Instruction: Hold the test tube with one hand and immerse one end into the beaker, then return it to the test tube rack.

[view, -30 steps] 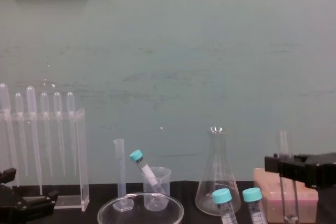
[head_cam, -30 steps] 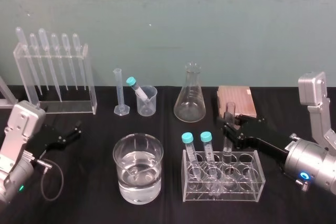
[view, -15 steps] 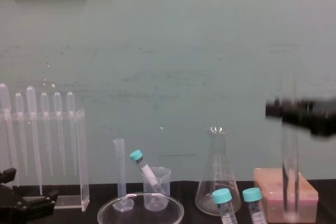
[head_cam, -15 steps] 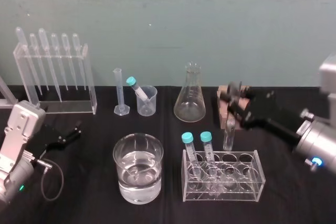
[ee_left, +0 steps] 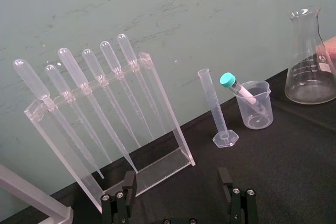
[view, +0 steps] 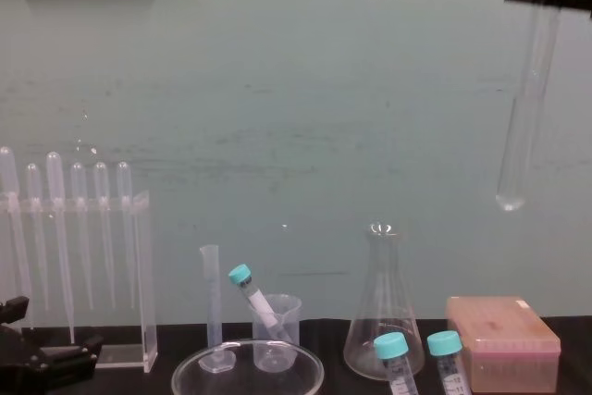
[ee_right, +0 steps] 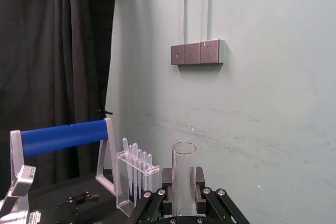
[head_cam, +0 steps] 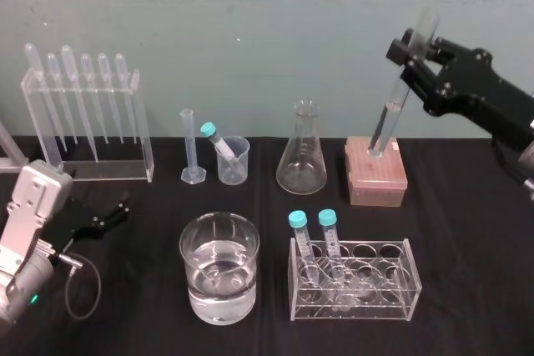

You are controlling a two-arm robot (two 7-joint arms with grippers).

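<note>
Against a pale teal-green painted wall [head_cam: 250, 39], a black cloth-covered table [head_cam: 467, 289] is carrying a spread of lab glassware. The black right gripper [head_cam: 406, 57] is hanging high over the table's rear right, with its fingers clenched on the upper part of the tall, slim, uncapped clear glass test tube [head_cam: 388, 114]. The tube is tilting slightly, and in the chest view its rounded bottom is hanging well above the brownish-pink box [view: 504, 339] and clear of everything. This appears to be the carrying step: the tube is free of the clear acrylic test tube rack [head_cam: 392, 289], where two short teal-capped tubes [head_cam: 298, 231] are standing, and it is not yet over the wide clear glass beaker [head_cam: 196, 264]. The beaker is sitting partly filled with water just beside the rack's left end. The next move probably calls for swinging the tube leftward and toward the robot. It would need to pass the clear conical flask [head_cam: 301, 152] (the obvious thing to clip), stop above the beaker's rim, and then lower until its bottom end is dipping into the water. The left gripper [head_cam: 117, 208] is resting parked at the table's left, fingers spread and empty.
</note>
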